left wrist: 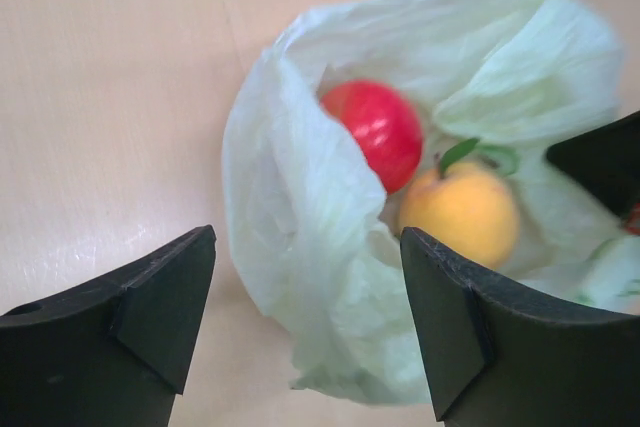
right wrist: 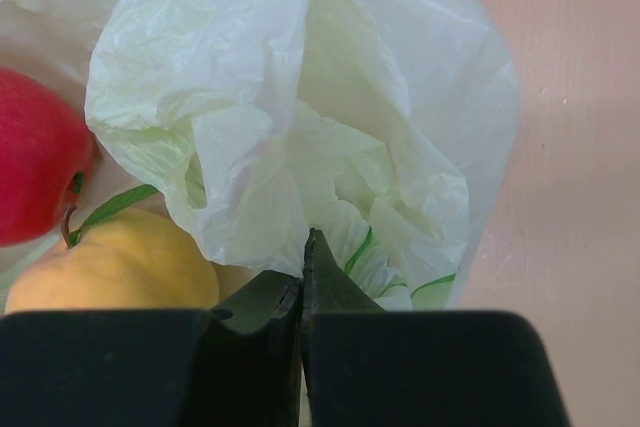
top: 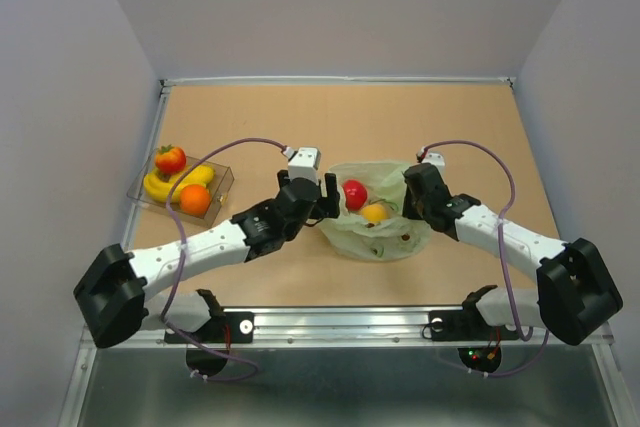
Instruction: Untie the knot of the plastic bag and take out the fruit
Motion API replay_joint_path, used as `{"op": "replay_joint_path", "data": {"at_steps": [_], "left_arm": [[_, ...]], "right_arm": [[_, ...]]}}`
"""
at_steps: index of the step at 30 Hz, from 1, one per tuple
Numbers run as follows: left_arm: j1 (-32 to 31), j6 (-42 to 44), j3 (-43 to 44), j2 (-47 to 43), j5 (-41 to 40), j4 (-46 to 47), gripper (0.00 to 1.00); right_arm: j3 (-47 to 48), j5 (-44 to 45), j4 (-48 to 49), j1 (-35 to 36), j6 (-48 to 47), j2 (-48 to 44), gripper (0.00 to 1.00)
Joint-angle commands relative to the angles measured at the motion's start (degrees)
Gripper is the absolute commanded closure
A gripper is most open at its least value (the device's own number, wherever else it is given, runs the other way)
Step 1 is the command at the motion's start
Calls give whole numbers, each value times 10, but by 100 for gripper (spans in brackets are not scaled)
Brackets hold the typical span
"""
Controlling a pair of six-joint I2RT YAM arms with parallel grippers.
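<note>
The pale green plastic bag (top: 382,235) lies mid-table with its mouth open; no tied knot shows. Inside are a red apple (top: 355,193) and a yellow-orange round fruit (top: 374,213). My left gripper (top: 328,197) is open at the bag's left edge. In the left wrist view its gripper (left wrist: 310,317) straddles a fold of the bag (left wrist: 300,227), short of the apple (left wrist: 378,130) and the yellow fruit (left wrist: 468,212). My right gripper (top: 408,197) is shut on the bag's right edge; the film (right wrist: 300,97) bunches at its tips (right wrist: 303,247).
A clear rigid box (top: 225,179) at the left holds a red strawberry-like fruit (top: 170,159), a banana (top: 160,187) and an orange fruit (top: 195,199). The walls of the enclosure stand along the table's left, right and far edges.
</note>
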Motion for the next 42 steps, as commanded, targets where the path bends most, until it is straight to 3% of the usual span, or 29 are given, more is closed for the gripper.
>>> {"op": "replay_joint_path", "data": {"at_steps": [1,7,11,16,21,28,42], "left_arm": [[-5,6,28,-46,-26,3,15],[-27,29,153,6,-18,-45,18],[-30,38,243,96,8,-77,23],[-30,36,308,194,28,-134,25],[-29,45,356,284,-7,-176,25],[-17,64,355,339,-56,-166,20],[-1,81,334,404,-27,-107,9]], "right_arm": [[9,-11,32,-2,-6,-14,99],[13,-13,34,-2,-8,-11,99],[13,-16,37,-2,-8,-13,99],[12,-23,37,-2,-8,-16,99],[3,-26,38,-2,-5,-21,99],[-5,-33,38,-2,-2,-27,99],[-6,-38,39,-2,-3,-18,99]]}}
